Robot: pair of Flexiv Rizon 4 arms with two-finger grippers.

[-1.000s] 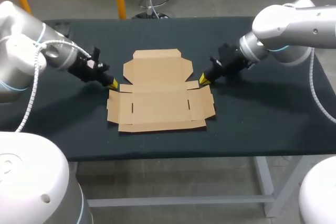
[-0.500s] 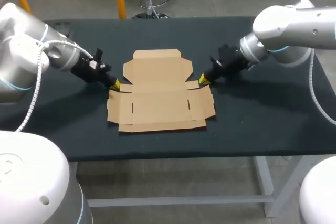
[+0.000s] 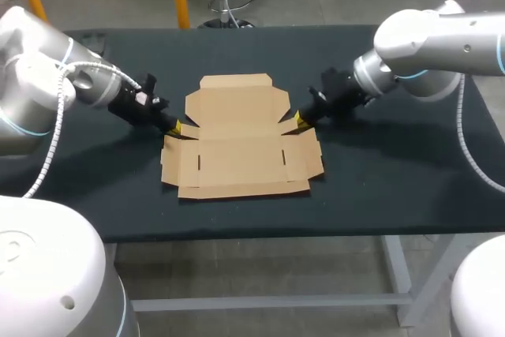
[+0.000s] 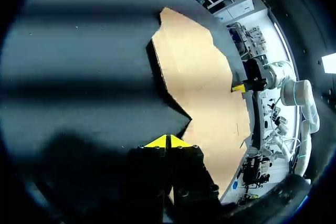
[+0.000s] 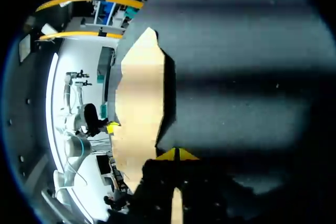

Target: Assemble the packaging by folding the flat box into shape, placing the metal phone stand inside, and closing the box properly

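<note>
Cardboard box blank point(image 3: 237, 144) lies unfolded at mid-table point(image 3: 379, 179), its notch-to-notch crease running side to side, and we log left gripper point(image 3: 174, 126) and right gripper point(image 3: 299, 119), tips pinched together on nothing, at opposite notches, equally near, cardboard inboard of each.

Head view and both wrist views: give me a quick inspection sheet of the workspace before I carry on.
Surface: dark table.
Job's things: flat box, unfolded, lying mid-table; nothing else of the job seen.
Clutter: nothing seen.
End effectors: left end effector shut, tips at the box's left notch; right end effector shut, tips at its right notch.
Cables: left hose and right hose, white, ribbed, one along each arm, apart from the box.
Surroundings: yellow posts and a stool base beyond the table.
</note>
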